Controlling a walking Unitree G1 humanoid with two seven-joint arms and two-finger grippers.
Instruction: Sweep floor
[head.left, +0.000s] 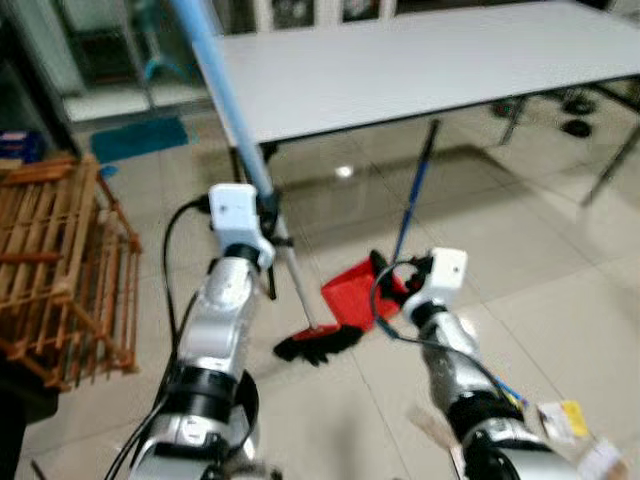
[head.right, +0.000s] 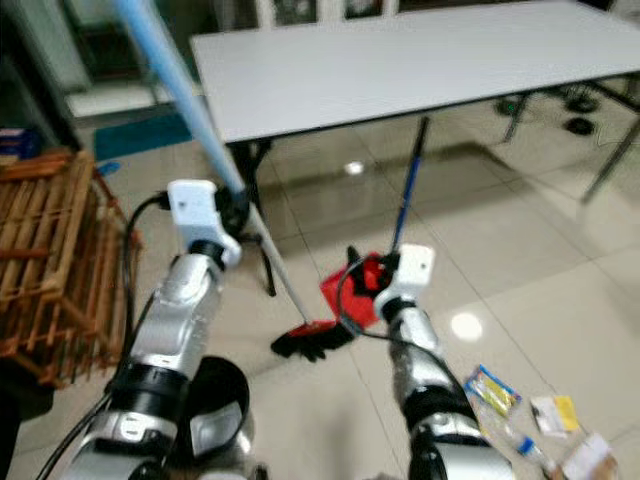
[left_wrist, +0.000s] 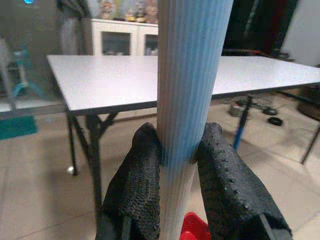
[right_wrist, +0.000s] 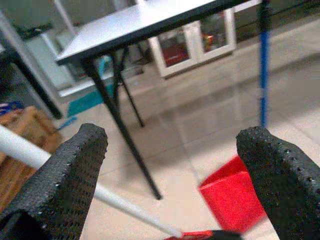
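Where the head views reach the left edge of the frame, a slatted wooden crate (head.left: 62, 268) stands on the tiled floor (head.left: 560, 300), with a blue mat (head.left: 138, 137) lying beyond it at upper left. Left of centre, the left gripper (left_wrist: 176, 165) is clamped on the pale blue handle of the broom (head.left: 228, 110); in the left wrist view both textured fingers (left_wrist: 137, 185) press against the ribbed shaft from either side. That shaft runs diagonally from the top of the frame down through the gripper, turns white lower down, and ends in a dark bristle head (head.left: 318, 344) resting on the floor at lower centre. Just right of the bristles lies a red dustpan (head.left: 358, 293), its open side turned toward them; whether bristles and pan touch cannot be settled at this blur. A dark blue handle (head.left: 413, 195) rises from the dustpan toward the edge of a long white table (head.left: 430, 65) that spans the upper half of the frame. Right of centre, the right gripper (right_wrist: 172, 165) hovers above the dustpan with its two fingers spread wide apart, holding nothing. At lower right, several scraps of litter (head.right: 520, 412), apparently wrappers and paper, lie scattered on the tiles.
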